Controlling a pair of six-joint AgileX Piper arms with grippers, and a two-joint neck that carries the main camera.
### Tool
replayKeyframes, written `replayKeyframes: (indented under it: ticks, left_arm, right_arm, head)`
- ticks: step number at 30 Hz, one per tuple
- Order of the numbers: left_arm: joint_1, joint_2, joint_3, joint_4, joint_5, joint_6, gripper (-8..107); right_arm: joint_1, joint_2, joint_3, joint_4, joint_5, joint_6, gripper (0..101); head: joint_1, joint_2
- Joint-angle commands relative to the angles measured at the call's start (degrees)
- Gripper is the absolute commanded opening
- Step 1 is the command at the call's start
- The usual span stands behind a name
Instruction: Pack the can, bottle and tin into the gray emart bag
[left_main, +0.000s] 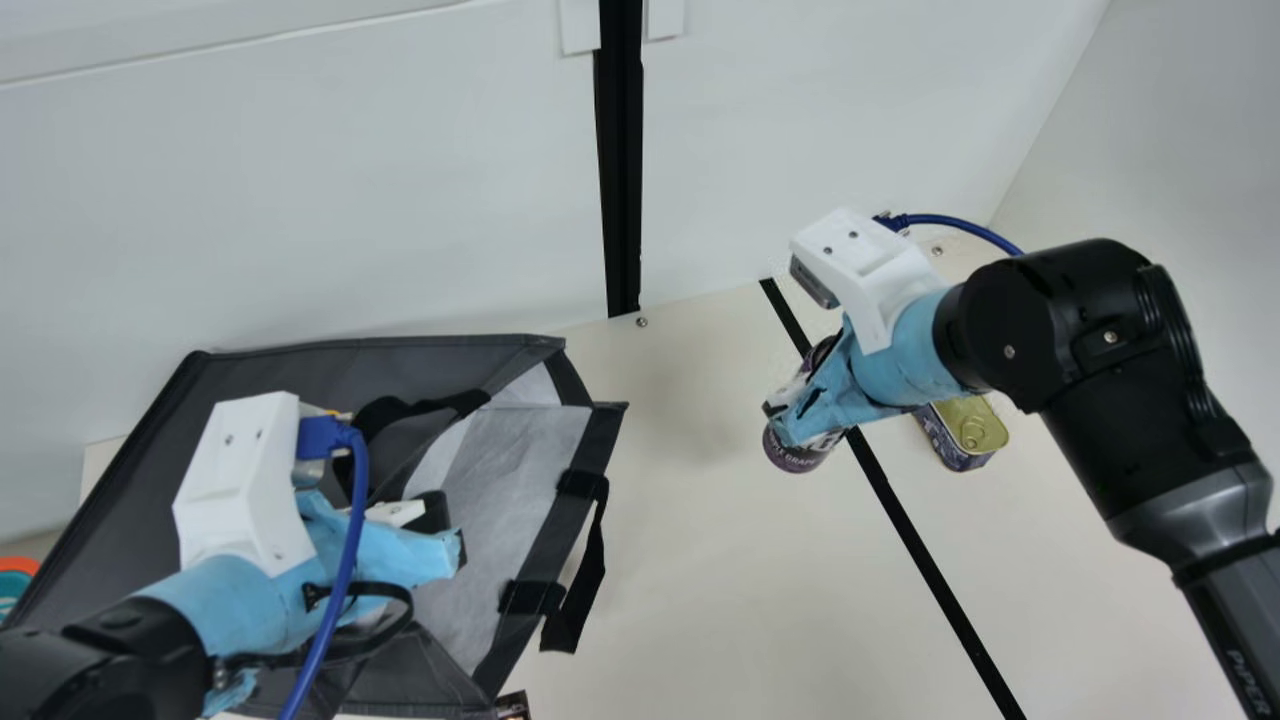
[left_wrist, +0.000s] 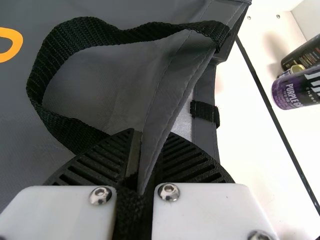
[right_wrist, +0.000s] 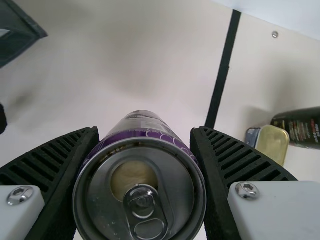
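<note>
1. White walls (left_main: 300, 180) stand behind a cream desk (left_main: 700, 560), crossed by a slanting black line (left_main: 915, 520).
2. On the robot's left sits the gray fabric emart bag (left_main: 600, 440), with black webbing handles (left_main: 590, 590) and a pale lining.
3. The left gripper (left_main: 450, 535) is at the bag; its jaws are narrow, pinching a fold of gray fabric.
4. The right gripper (left_main: 783, 420) holds the purple-and-black cylindrical can (left_main: 800, 458) outside the bag; its jaws are spread to the can's width, against its sides.
5. The can's round silver top has a raised rim, a pull tab (right_wrist: 145, 202) and a tan patch at the mouth; pale lettering marks its body.
6. The gold-lidded, dark-blue rounded tin (left_main: 968, 430) has a ring pull and is on the desk, outside the bag.
7. The black printed cylindrical bottle (right_wrist: 302, 127) is just beside the tin; whether they touch, I cannot tell.
</note>
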Motion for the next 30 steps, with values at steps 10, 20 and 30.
replayKeyframes:
  ticks: [10,20,30]
  left_arm:
    - [0.0,0.0,0.0,0.0,0.0,0.0,10]
    - [0.0,0.0,0.0,0.0,0.0,0.0,10]
    - [0.0,0.0,0.0,0.0,0.0,0.0,10]
  right_arm:
    - [3.29,-1.68,1.89,1.98,0.61,-1.77,0]
    - [6.0,-3.08,3.35,4.49,0.88,-4.15,0]
    - [7.57,-3.85,4.5,8.28,0.84,-6.9,0]
  head:
    - [-1.3,-0.05]
    - [-1.3,-0.05]
    - [-1.3,-0.05]
